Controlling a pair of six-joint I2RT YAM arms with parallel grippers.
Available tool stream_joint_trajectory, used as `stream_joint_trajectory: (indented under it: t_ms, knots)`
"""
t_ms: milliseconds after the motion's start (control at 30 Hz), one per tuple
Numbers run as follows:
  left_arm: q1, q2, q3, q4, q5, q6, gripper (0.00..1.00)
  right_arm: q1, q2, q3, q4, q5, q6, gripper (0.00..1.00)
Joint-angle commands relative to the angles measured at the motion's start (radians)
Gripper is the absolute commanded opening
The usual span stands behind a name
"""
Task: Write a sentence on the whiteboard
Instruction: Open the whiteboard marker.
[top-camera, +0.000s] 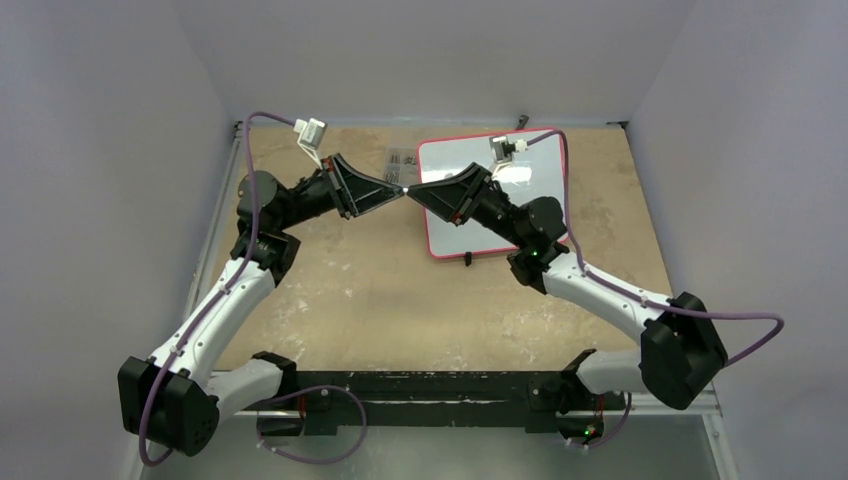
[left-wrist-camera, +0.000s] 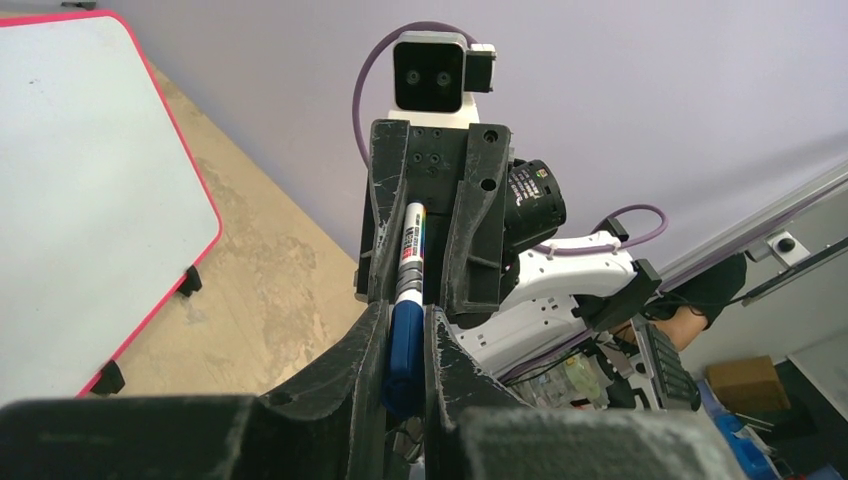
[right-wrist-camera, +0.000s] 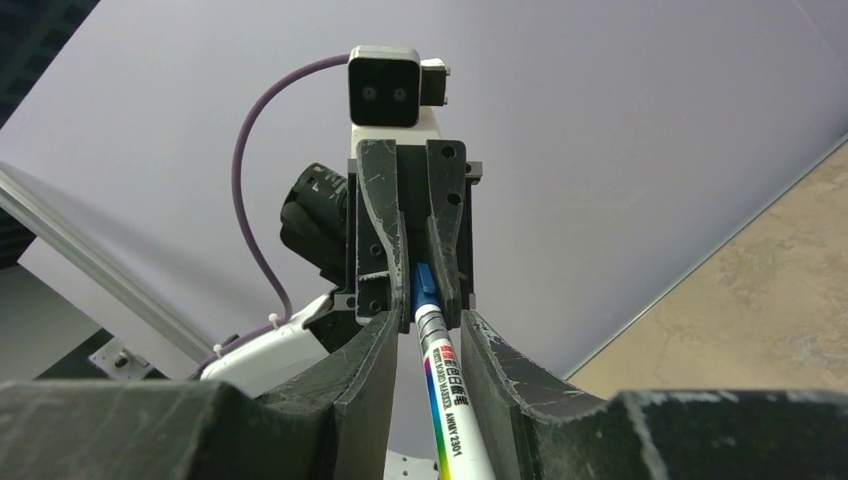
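Left gripper (left-wrist-camera: 405, 328) pinching the blue cap (left-wrist-camera: 403, 352) of the marker (left-wrist-camera: 411, 245), right gripper (right-wrist-camera: 428, 328) closing on its barrel (right-wrist-camera: 445, 400), right arm (top-camera: 560, 265) hiding part of the whiteboard (top-camera: 445, 165), barrel lettering running out of frame.

Red-framed whiteboard (top-camera: 447, 158) on tan table (top-camera: 370, 290)

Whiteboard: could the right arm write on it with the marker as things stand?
Probably not yet. The whiteboard lies directly under the right arm, so nothing blocks the way. But the marker between the right fingers has its blue cap on, and the left fingers clamp that cap.
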Motion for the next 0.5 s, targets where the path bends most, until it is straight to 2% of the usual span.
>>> stream_joint_trajectory:
  t_ms: [0,200,367,467]
  knots:
    - [-0.031,0.012,-0.007,0.001,0.037,0.014,0.0,0.036,0.006,0.065,0.051,0.0,0.0,0.29]
    - [-0.035,0.012,-0.006,-0.004,0.037,0.019,0.0,0.04,0.004,0.062,0.045,0.001,-0.005,0.22]
    - [-0.036,0.012,-0.003,-0.01,0.038,0.024,0.0,0.047,0.008,0.064,0.04,-0.003,-0.01,0.0]
    - [-0.036,0.012,0.001,-0.02,0.042,0.031,0.0,0.053,0.002,0.056,0.043,-0.008,-0.017,0.0]
